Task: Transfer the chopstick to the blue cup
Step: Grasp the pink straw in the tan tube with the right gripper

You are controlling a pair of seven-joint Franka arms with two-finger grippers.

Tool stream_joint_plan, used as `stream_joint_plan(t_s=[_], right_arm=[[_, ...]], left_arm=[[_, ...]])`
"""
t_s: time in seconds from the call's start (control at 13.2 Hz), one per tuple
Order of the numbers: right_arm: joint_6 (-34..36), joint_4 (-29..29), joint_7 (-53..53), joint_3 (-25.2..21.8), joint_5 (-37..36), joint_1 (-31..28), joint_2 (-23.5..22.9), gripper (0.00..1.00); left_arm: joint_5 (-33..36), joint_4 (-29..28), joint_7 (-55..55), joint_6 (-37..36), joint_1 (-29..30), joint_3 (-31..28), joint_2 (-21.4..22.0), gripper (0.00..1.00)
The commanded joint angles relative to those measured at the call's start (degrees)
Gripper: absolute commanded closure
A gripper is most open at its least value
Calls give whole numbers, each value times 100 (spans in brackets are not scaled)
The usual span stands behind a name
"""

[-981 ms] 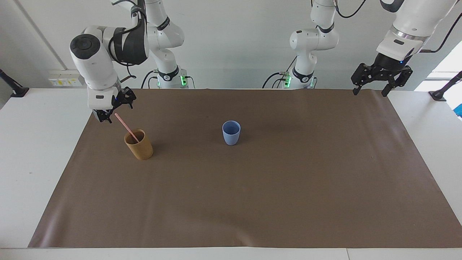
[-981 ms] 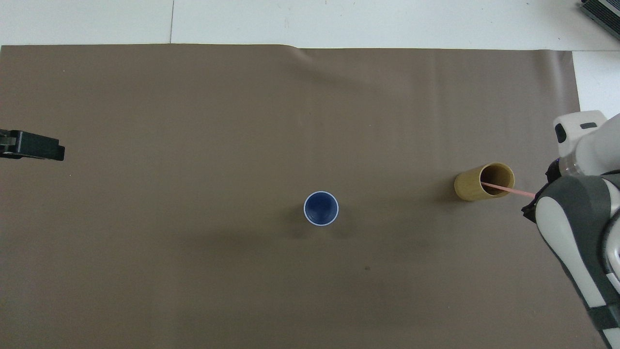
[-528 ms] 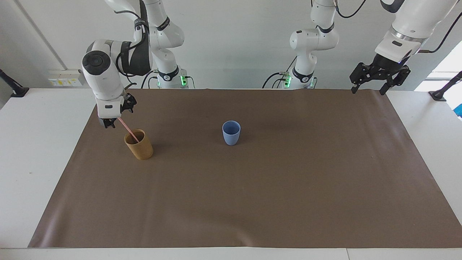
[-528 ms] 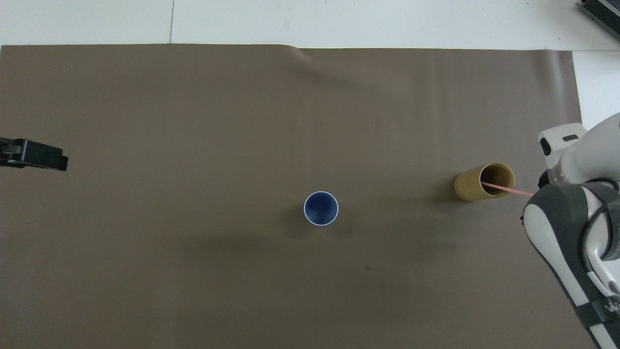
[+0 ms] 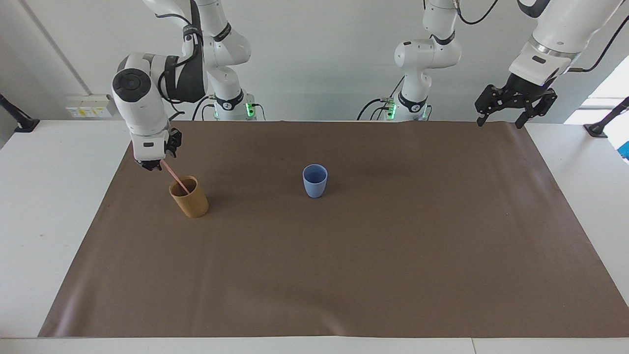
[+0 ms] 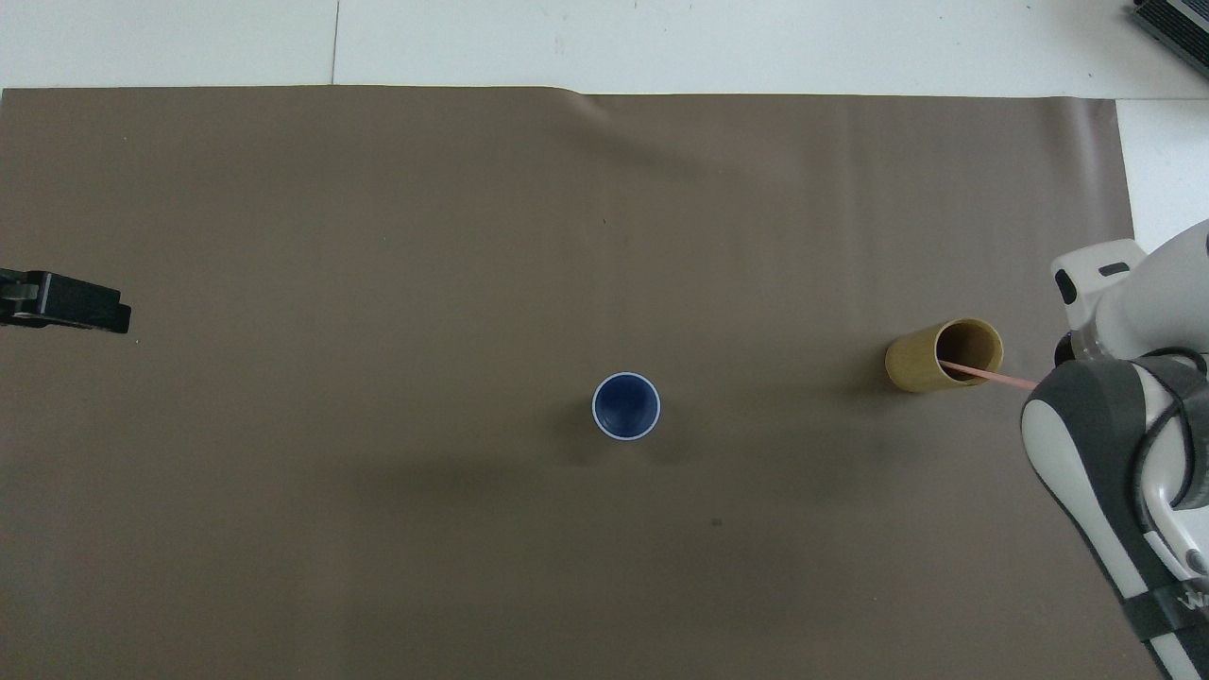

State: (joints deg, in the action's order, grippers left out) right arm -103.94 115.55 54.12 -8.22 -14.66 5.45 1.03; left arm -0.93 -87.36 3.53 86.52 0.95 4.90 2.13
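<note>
On the worktop: a brown mat (image 5: 344, 255) covers most of the white worktop (image 5: 49, 206).
Tan cup (image 5: 189, 196): stands on the mat toward the right arm's end, upright, well apart from the other cup.
Chopstick (image 5: 173, 174): its lower end sits inside the tan cup; the pale-pink stick leans out over the rim, tilted toward the right arm's end of the worktop, its upper end at the right tool.
Blue cup (image 5: 314, 180): upright near the middle of the mat, with nothing showing inside it in the overhead view (image 6: 625, 406).
Right tool (image 5: 153, 165): just above and beside the tan cup's rim, pointing down, fingers pressed together on the upper end of the chopstick; in the overhead view the arm's own body hides it.
Left tool (image 5: 501, 115): raised over the mat's edge at the left arm's end, about midway between front and back, fingers spread with nothing between them; this arm waits.
</note>
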Motion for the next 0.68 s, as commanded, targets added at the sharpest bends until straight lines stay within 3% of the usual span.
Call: stream_joint_plan(t_s=[0.0,0.3,0.6], right_arm=[[101,-102,72,31,-89,-44,-6,100],[654,-568,64,40,-81,-18,-16,100],[1751,-1445,-191,66,7,9,72,100]], left_arm=[[57,105,51,-153,72,55,-2,0],[57,105,51,-153,72,55,-2,0],[57,105,51,-153,80,55,-2,0]])
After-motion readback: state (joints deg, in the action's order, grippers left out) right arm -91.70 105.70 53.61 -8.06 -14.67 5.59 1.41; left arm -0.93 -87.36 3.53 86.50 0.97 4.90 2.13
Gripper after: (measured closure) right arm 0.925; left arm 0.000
